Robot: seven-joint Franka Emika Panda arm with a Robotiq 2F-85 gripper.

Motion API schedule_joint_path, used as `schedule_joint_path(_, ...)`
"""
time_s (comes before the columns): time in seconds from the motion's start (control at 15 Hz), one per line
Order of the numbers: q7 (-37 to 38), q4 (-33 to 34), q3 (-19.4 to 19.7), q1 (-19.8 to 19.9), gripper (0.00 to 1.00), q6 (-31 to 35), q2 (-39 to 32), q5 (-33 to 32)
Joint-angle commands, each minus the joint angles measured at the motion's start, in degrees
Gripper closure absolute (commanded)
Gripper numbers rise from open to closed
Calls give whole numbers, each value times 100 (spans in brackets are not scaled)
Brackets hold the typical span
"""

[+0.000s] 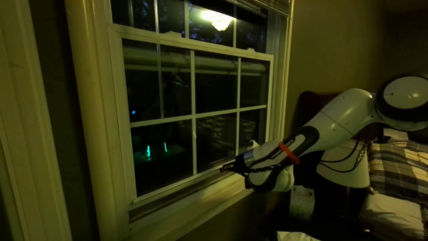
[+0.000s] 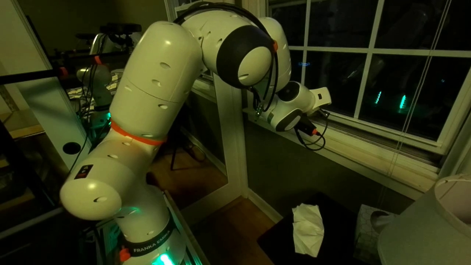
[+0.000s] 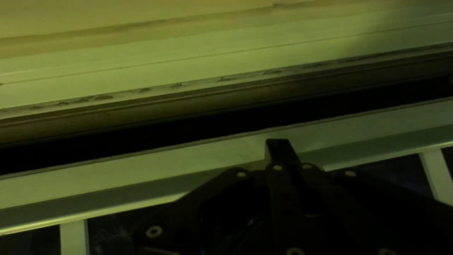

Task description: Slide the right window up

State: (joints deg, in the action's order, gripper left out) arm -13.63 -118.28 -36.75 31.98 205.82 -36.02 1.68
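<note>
Black jointed tool, fingertips together, at the lower rail of the six-paned window.

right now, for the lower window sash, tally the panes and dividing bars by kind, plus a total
Glass panes: 6
Upright dividing bars: 2
Crosswise dividing bar: 1
Total: 9

White crinkly paper lies on the dark desk near a tissue box and lampshade. There's a plaid blanket too.
</note>
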Motion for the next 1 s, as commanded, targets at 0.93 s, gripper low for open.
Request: schedule_joint_path(0.93, -351, -40, -1370, 1024, 100, 18, 1083, -403)
